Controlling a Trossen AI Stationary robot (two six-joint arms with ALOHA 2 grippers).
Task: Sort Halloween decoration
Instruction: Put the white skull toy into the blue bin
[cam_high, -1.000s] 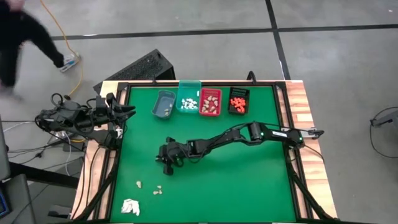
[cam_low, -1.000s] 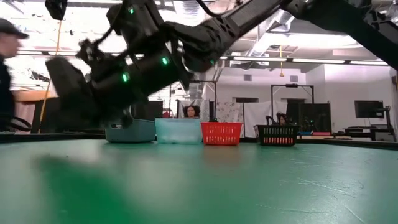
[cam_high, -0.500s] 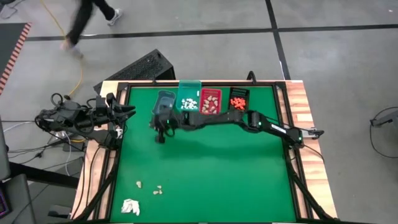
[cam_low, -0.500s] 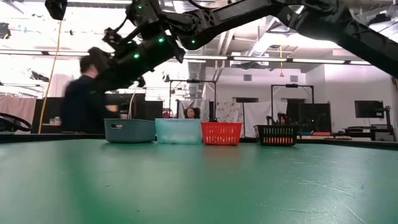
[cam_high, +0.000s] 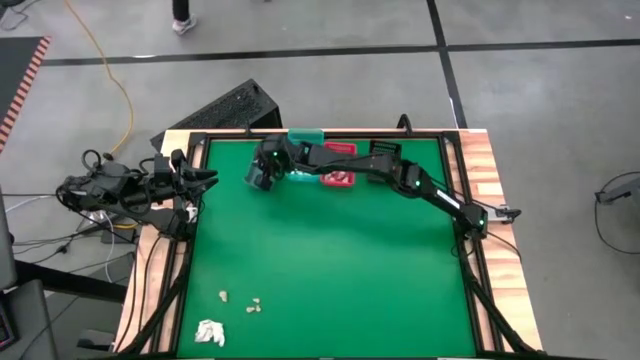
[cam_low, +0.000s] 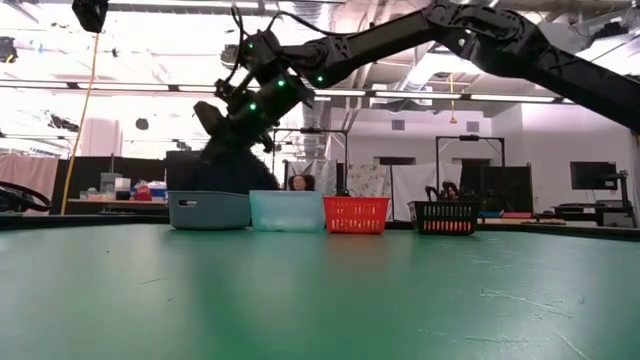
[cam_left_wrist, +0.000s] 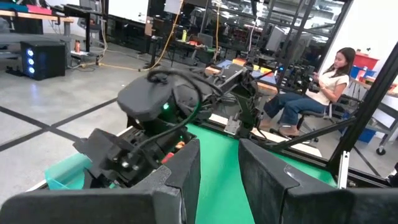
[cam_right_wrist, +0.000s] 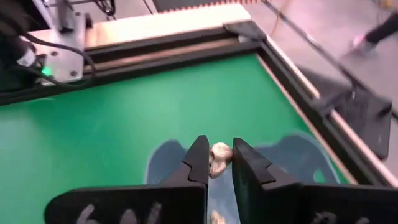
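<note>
Left gripper (cam_high: 207, 177): parked at the left edge of the green desk (cam_high: 330, 270), fingers (cam_left_wrist: 180, 180) parted, holding nothing.
Loose pieces: about four tiny pale tan decoration pieces (cam_high: 240, 302) near the front left of the desk, beside a crumpled white papery wad (cam_high: 209, 332).
Right gripper (cam_right_wrist: 217, 163): above the grey rectangular plastic bin (cam_low: 208, 209), fingers clamped on a small beige skull-shaped piece (cam_right_wrist: 219, 155).
</note>
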